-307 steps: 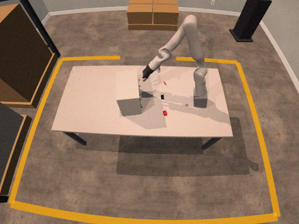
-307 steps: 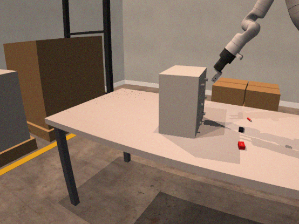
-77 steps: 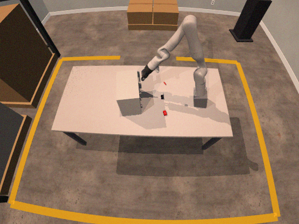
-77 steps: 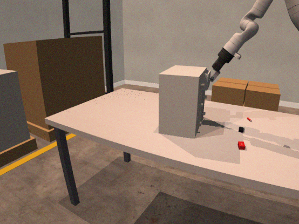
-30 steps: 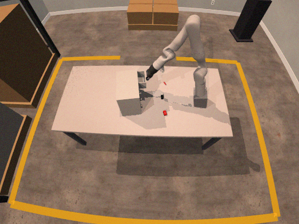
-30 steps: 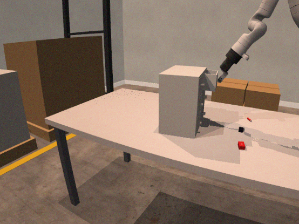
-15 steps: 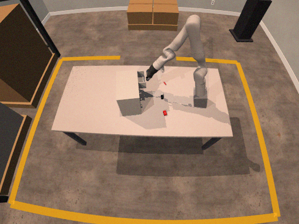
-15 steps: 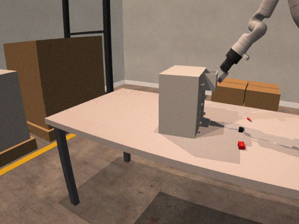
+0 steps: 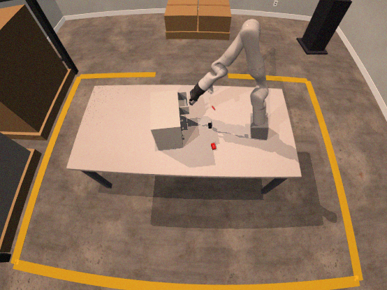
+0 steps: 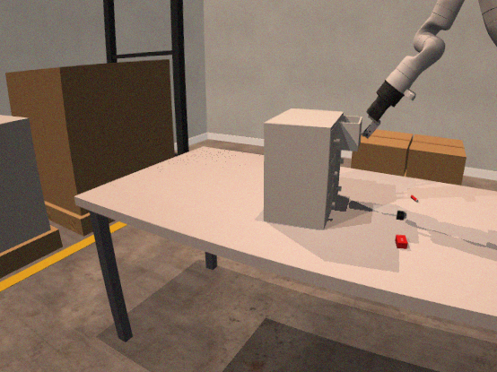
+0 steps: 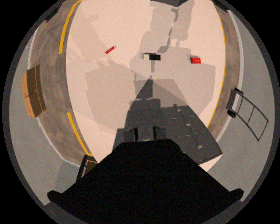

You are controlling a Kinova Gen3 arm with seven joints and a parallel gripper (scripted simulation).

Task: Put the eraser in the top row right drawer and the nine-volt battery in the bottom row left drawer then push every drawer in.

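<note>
The grey chest [image 9: 165,109] [image 10: 293,176] stands upright, its drawer fronts facing the arm. The right drawer of the top row [image 9: 184,110] [image 10: 352,134] is pulled well out and looks about level; its contents are hidden. My gripper [image 9: 191,103] [image 10: 367,133] [image 11: 145,132] is open and empty, just in front of that drawer's front. A black block [image 9: 209,125] [image 10: 401,215] [image 11: 155,57] and a red block [image 9: 213,146] [image 10: 401,241] [image 11: 196,60] lie on the table. I cannot tell surely which is eraser or battery. The lower drawers look pushed in, though shaded.
A thin red stick [image 9: 213,107] [image 10: 414,198] [image 11: 110,49] lies on the table [image 9: 115,126] [image 10: 202,198], towards the far side from the black block. The arm's base [image 9: 259,131] stands at the table's right part. Brown boxes stand on the floor behind the table.
</note>
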